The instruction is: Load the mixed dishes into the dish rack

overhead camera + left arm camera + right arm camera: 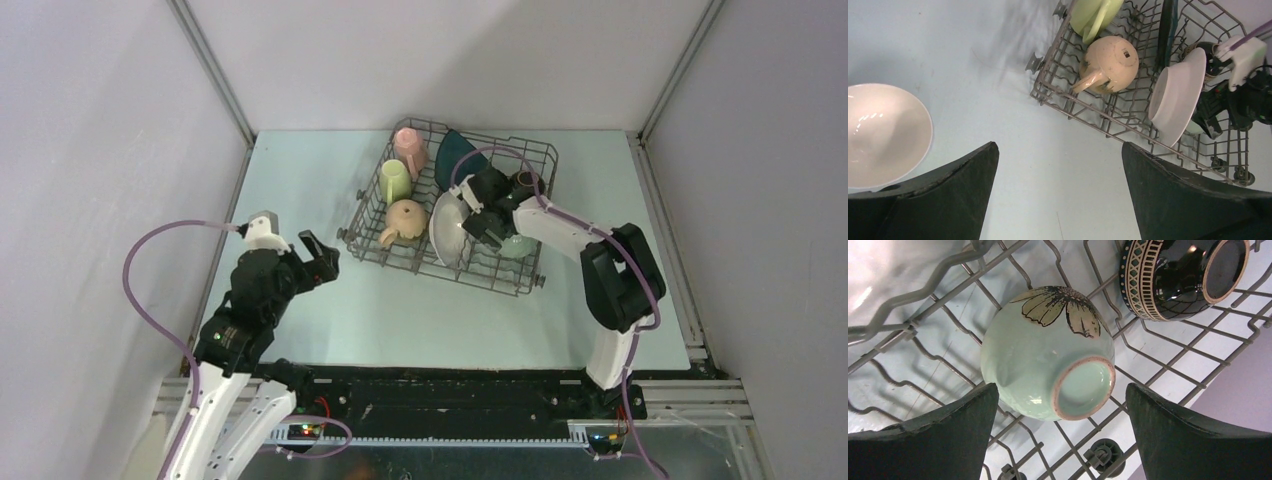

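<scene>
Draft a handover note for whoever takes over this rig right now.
Left end effector: open, empty, above the table near the white bowl.
Right end effector: open over the pale green bowl, upside down in the dish rack.
Done: pink mug, light-green mug, tan mug, teal plate, white plate, dark brown bowl racked.
To do: white bowl, on the table outside the rack.

Bright even light, soft shadows, glare on white bowl
</scene>
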`<state>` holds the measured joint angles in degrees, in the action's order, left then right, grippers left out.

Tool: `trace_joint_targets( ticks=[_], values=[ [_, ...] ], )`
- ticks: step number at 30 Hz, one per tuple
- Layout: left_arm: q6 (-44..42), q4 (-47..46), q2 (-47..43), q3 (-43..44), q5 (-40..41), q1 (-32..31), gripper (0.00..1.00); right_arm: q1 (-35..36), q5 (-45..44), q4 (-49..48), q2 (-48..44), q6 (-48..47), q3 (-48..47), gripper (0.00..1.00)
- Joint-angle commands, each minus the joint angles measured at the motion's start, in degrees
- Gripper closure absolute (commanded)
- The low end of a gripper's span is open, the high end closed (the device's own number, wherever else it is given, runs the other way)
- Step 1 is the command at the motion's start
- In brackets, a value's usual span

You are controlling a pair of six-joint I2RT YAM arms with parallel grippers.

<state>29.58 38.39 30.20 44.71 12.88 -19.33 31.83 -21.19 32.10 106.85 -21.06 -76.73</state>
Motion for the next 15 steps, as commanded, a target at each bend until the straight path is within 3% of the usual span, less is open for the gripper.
trace_joint_targets(
  ticks=[1,8,15],
  values=[
    [2.32,-0.83,-0.91,-0.84,-2.03,1.28,0.00,-0.88,4.55,-0.16,-5.58,1.63,-0.49,0.00],
    [8.49,0.48,0.88,-2.67,2.87,4.26,0.04,-1.48,8.72,-4.04,-15.05,5.15,3.23,0.00],
    [13.03,1.68,8.78,-4.51,4.22,17.77,0.12,-0.21,10.67,-11.23,-27.07,8.90,9.92,0.00]
  ],
)
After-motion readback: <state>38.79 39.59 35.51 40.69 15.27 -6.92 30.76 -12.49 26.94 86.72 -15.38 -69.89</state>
